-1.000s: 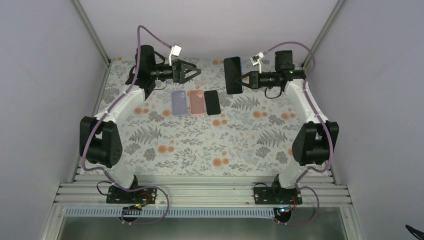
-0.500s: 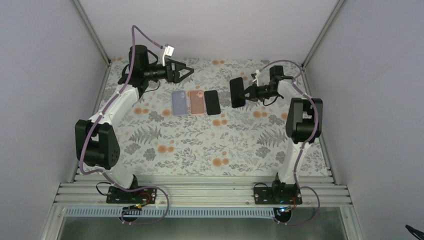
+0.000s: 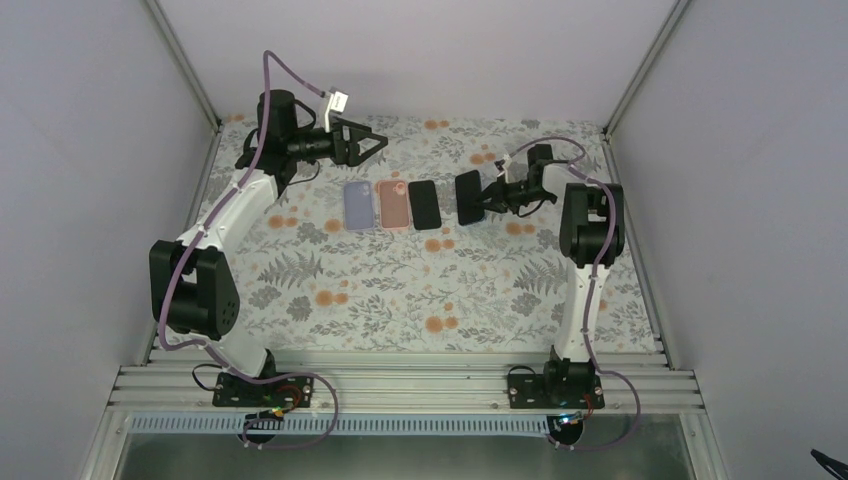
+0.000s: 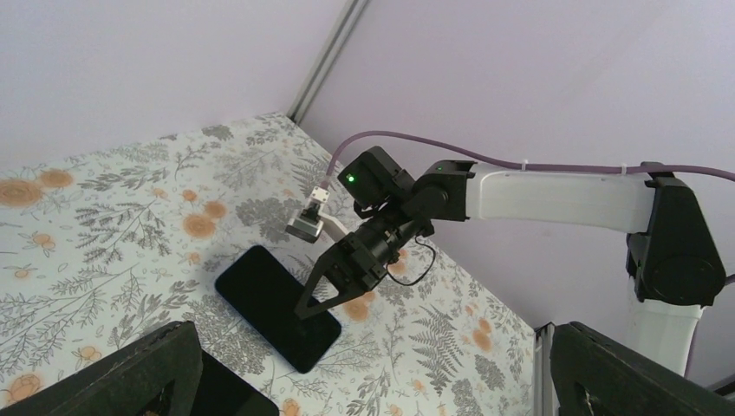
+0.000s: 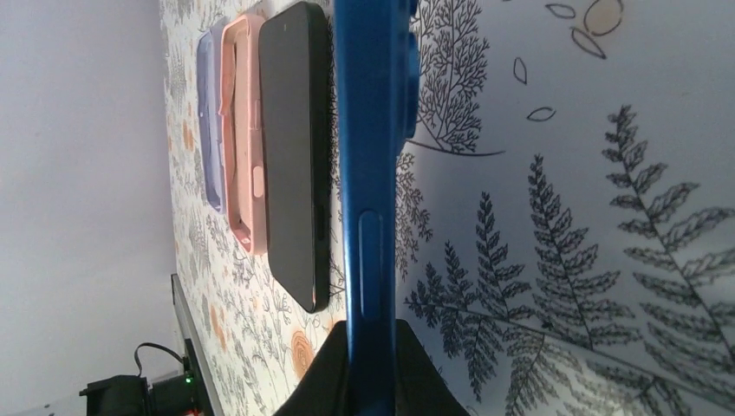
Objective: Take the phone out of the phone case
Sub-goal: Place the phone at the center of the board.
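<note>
My right gripper is shut on a blue phone with a black screen and holds it low over the table, just right of a black phone. In the right wrist view the fingers clamp the blue phone's edge, and the black phone lies beside it. I cannot tell whether the blue phone touches the table. A pink case and a lavender case lie left of the black phone. My left gripper is open and empty, hovering behind the cases. The left wrist view shows the blue phone.
The floral table is closed in by lilac walls with metal corner posts. The right arm's forearm stands along the right side. The arm bases sit on the rail at the near edge.
My right gripper has come down and forward with the blue phone, from high at the back to low beside the black phone. My left gripper drew back slightly, then held still.
</note>
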Controlling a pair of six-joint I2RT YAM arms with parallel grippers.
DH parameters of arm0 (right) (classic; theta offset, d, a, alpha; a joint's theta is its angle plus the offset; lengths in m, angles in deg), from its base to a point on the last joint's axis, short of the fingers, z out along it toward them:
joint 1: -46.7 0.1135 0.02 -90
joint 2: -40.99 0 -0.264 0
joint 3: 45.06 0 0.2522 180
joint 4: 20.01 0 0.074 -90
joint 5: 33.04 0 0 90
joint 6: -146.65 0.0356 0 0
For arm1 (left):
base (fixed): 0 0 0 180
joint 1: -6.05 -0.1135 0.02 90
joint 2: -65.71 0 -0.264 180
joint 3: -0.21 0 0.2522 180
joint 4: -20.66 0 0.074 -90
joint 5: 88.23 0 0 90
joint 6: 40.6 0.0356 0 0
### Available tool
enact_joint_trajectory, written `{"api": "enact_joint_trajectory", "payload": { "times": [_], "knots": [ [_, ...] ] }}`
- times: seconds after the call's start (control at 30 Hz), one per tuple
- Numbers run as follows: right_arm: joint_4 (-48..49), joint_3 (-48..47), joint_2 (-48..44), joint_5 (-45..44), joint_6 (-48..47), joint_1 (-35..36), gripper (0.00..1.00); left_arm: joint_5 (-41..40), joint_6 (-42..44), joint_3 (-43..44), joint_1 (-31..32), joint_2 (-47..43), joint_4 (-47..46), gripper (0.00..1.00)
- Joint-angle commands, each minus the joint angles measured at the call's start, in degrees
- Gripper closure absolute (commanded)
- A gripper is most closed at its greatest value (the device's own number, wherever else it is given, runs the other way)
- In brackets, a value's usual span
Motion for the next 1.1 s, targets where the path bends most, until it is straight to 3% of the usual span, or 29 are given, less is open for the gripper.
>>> {"api": "enact_joint_trajectory", "payload": {
  "times": [0.0,0.23,0.37,0.6,0.73,1.07],
  "knots": [
    [1.92,-3.09,2.45,6.19,2.41,-0.05,0.93,0.16,0.25,-0.45,-0.38,-1.25,-1.45,0.0],
    [2.87,-3.34,4.27,7.34,4.58,0.13,0.84,0.0,-0.58,-1.33,-0.89,-1.34,-2.19,0.0],
    [3.64,-2.96,3.9,6.31,5.8,0.5,0.7,-0.26,-1.41,-1.19,-1.15,-0.78,-2.53,0.0],
    [5.2,-0.03,-0.82,1.71,7.96,1.09,0.21,-0.97,-2.39,-1.16,-1.75,-0.74,-2.54,0.0],
    [5.55,1.69,-3.68,-0.92,8.19,1.71,0.01,-1.35,-2.41,-1.28,-2.07,-1.2,-2.41,0.0],
    [6.01,4.99,-5.9,-3.9,8.84,4.19,0.01,-3.34,-2.59,-1.74,-3.16,-2.58,-1.84,0.0]
  ]
}}
